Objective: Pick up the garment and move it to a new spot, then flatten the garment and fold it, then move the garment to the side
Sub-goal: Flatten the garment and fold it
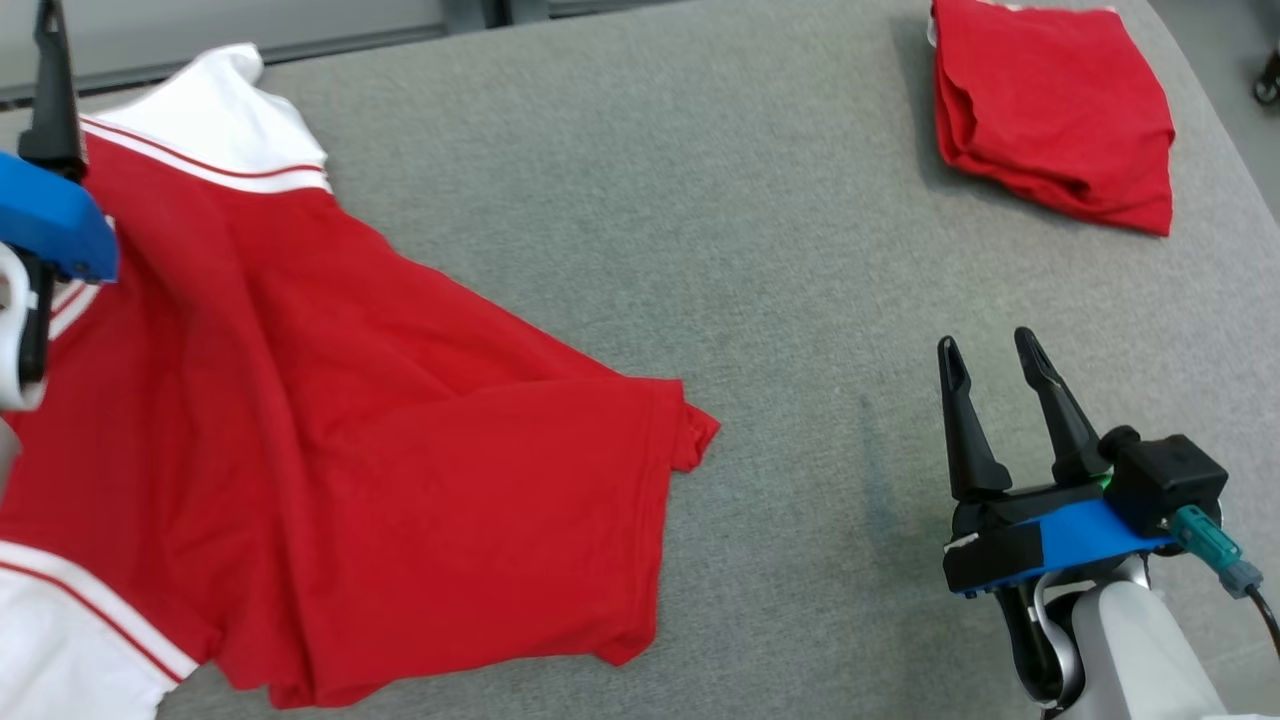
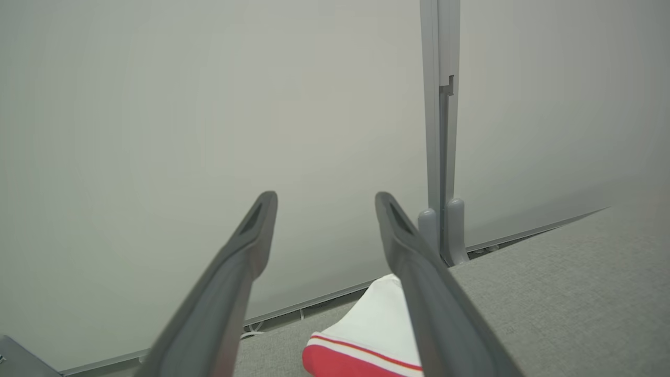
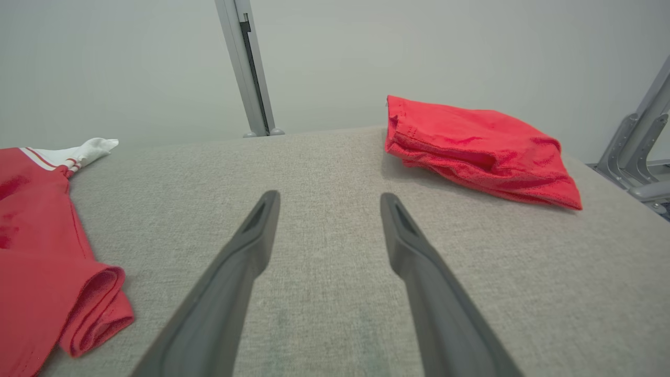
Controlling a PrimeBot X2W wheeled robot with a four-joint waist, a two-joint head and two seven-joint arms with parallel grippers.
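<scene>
Standing over the far-left corner of the table (image 1: 700, 200): left gripper (image 2: 324, 203), two long dark fingers on a blue mount. The jaws are spread wide and nothing sits between them. Its wrist view looks across the corner at a pale wall panel (image 2: 209, 131) and a grey upright post (image 2: 439, 131).

Item, garment (image 1: 350, 430): red body with white sleeves trimmed in thin red stripes. It lies spread over the left part of the table and is rumpled, with long creases running through the cloth. One white sleeve (image 1: 215, 115) points to the far-left corner, below the left gripper's fingers. The other sleeve (image 1: 60, 640) lies at the near-left edge. The hem faces the middle of the table, and one corner of it (image 1: 700, 425) is curled over.

Item, table: grey woven covering, bare across the middle between the garment and the right side.

Item, right gripper (image 1: 985, 345): it is at the near-right edge, well apart from the garment. Its fingers point toward the far edge, parted and empty, and grey cloth shows between them in the wrist view.

Item, folded red cloth (image 1: 1050, 110): a compact stack in several layers at the far-right corner. It is well apart from both grippers.
</scene>
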